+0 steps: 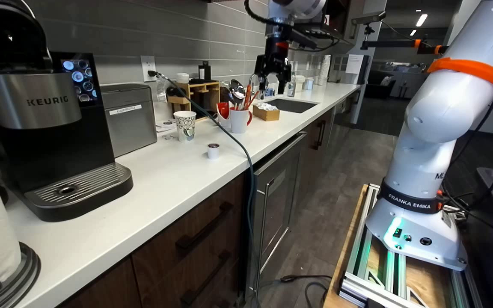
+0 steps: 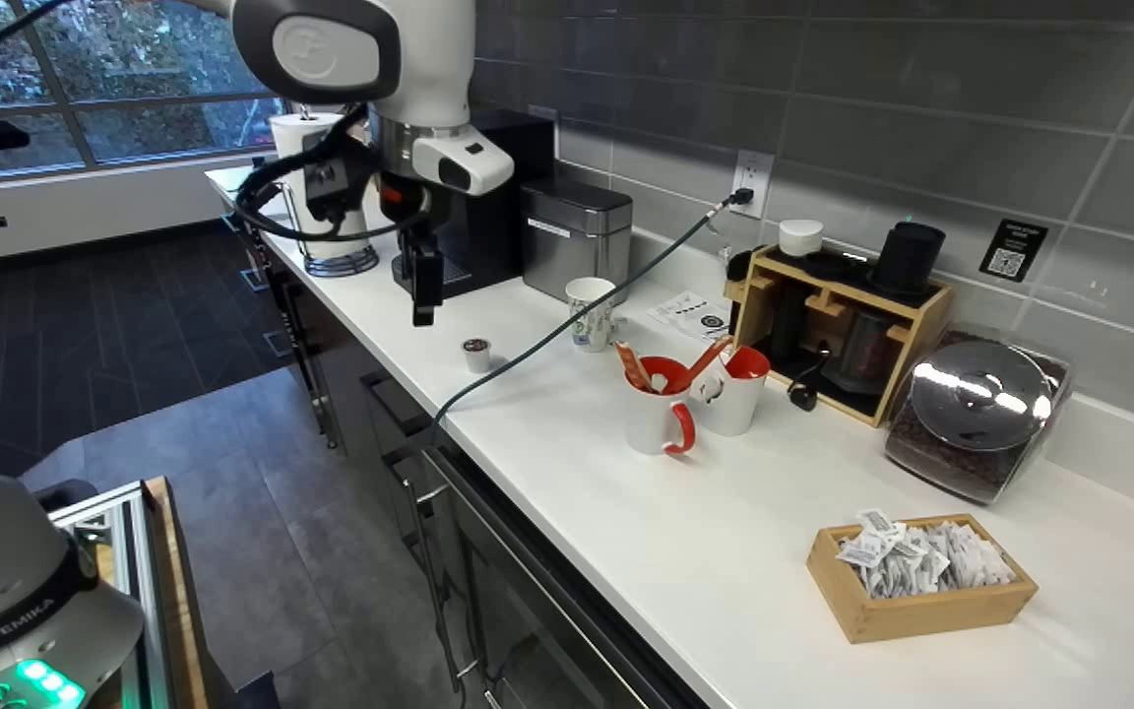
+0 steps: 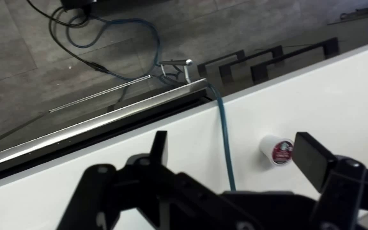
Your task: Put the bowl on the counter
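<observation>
The bowl with a pale rim and teal-green inside does not show in any view; it is hidden or out of view. The white counter point(image 1: 156, 184) runs over dark brown cabinets, also in an exterior view point(image 2: 547, 463) and in the wrist view point(image 3: 331, 99). My gripper point(image 1: 271, 83) hangs above the counter, also in an exterior view point(image 2: 424, 295). In the wrist view its fingers point(image 3: 232, 148) are wide apart with nothing held between them. A small white coffee pod with a red lid point(image 3: 276, 150) stands on the counter below, near the right finger.
A teal cable point(image 2: 567, 325) slants from the wall outlet over the counter's front edge. A paper cup point(image 2: 589, 313), mugs with red stirrers point(image 2: 656, 418), a wooden organizer point(image 2: 838, 325), a packet box point(image 2: 921, 581) and a coffee machine point(image 1: 58, 128) stand on the counter.
</observation>
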Available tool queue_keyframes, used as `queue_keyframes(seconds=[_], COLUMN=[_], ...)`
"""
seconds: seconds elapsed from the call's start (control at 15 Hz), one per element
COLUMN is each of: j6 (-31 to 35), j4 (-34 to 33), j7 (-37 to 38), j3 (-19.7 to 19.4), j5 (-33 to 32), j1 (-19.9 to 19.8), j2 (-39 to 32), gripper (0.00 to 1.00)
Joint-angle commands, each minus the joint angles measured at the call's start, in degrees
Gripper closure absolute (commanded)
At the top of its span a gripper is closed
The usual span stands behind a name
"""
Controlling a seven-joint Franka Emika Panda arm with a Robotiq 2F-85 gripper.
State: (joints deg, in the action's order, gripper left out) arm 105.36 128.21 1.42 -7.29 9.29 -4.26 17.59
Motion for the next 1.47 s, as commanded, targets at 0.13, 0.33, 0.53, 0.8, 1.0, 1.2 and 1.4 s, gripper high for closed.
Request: queue_keyframes(seconds=[0.13, 0.33, 0.53, 0.8, 1.0, 1.2, 1.4], j6=[-11.1, -12.4, -8.8, -0.9, 7.6, 6.8, 7.0], j4=[-13.3, -20.4, -28.0, -37.0, -41.2, -40.3, -40.9], j7=[5.7, 10.0, 15.6, 21.6, 25.0, 24.1, 24.2], j3=[-3.4, -4.3, -3.3, -1.7, 0.5, 0.0, 0.0], j5=[11.4, 17.9, 24.1, 29.7, 29.2, 28.9, 28.9], j1=[-2.2, -2.9, -2.5, -2.3, -2.5, -1.9, -1.9], j2=[2.7, 3.9, 4.0, 2.7, 0.7, 1.9, 0.9], gripper=[0.00, 0.00, 0.00, 0.00, 0.00, 0.00, 0.00])
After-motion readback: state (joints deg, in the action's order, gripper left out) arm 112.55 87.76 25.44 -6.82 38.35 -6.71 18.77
